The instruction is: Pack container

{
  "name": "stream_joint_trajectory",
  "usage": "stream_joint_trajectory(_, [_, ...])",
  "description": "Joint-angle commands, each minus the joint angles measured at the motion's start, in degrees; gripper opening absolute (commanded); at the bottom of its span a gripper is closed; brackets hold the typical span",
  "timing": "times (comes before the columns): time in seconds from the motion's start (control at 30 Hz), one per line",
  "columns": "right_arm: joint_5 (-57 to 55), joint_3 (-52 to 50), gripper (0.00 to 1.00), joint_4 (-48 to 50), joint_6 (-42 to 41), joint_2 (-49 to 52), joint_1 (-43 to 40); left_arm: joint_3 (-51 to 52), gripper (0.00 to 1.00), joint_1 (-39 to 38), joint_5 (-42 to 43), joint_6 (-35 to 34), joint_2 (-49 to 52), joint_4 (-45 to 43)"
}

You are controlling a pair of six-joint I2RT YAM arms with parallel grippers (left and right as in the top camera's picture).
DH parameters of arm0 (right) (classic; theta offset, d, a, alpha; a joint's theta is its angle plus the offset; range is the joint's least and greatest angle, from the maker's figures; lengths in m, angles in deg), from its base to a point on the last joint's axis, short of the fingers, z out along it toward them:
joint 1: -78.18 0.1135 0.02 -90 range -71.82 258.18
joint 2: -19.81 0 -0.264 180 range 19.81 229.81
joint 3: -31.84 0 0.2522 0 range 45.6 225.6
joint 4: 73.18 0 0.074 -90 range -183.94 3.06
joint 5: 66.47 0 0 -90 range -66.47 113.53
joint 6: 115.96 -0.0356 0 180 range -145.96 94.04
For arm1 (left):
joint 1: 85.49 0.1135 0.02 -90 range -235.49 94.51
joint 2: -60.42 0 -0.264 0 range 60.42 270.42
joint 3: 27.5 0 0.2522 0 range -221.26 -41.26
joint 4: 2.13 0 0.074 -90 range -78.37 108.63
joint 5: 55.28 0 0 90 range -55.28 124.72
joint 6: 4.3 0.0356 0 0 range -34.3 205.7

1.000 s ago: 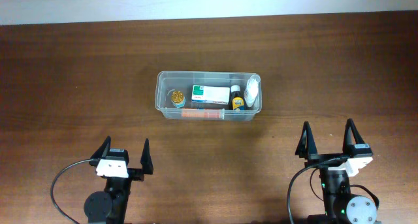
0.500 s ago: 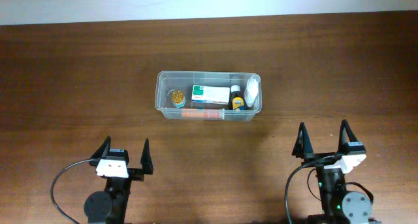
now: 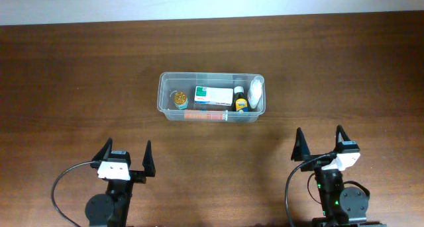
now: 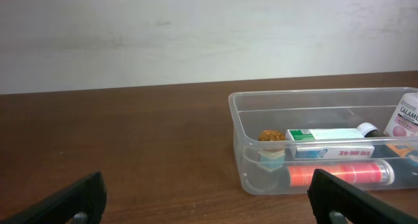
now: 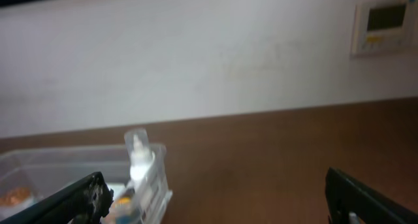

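The clear plastic container [image 3: 161, 101] stands mid-table, also in the left wrist view [image 4: 236, 129] and the right wrist view [image 5: 153, 175]. Inside lie a white-and-green box [image 3: 213, 95], a gold-lidded jar [image 3: 179, 98], an orange tube [image 3: 207, 114], a dark bottle [image 3: 240, 101] and a white bottle [image 3: 256, 92]. My left gripper [image 3: 126, 156] is open and empty near the front edge, left of the container. My right gripper [image 3: 320, 145] is open and empty, front right of the container.
The brown wooden table [image 3: 79, 81] runs back to a white wall [image 4: 196, 34]. A wall panel [image 5: 385, 25] shows at the right wrist view's upper right. Black cables loop by both arm bases at the front edge.
My right gripper has shifted left and a little toward the front, turning slightly toward the container. The left arm and the container's contents have not moved.
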Motion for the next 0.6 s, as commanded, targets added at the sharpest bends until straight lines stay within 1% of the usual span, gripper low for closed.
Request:
stream_joint_trajectory(0.0, [0.72, -0.44, 0.98, -1.07, 0.33, -0.70, -0.48, 0.46, 0.99, 0.35, 0.92, 1.07, -0.44, -0.11])
stream_joint_trajectory(0.1, [0.74, -0.44, 0.98, -3.26, 0.31, -0.70, -0.48, 0.46, 0.99, 0.35, 0.94, 1.07, -0.44, -0.11])
stream_joint_trajectory(0.2, [0.68, -0.44, 0.98, -7.48, 0.33, -0.70, -0.48, 0.46, 0.99, 0.35, 0.94, 1.07, -0.44, -0.09])
stream_joint_trajectory(0.57, [-0.39, -0.44, 0.98, -7.30, 5.18, -0.70, -0.48, 0.46, 0.99, 0.35, 0.94, 1.07, -0.44, -0.11])
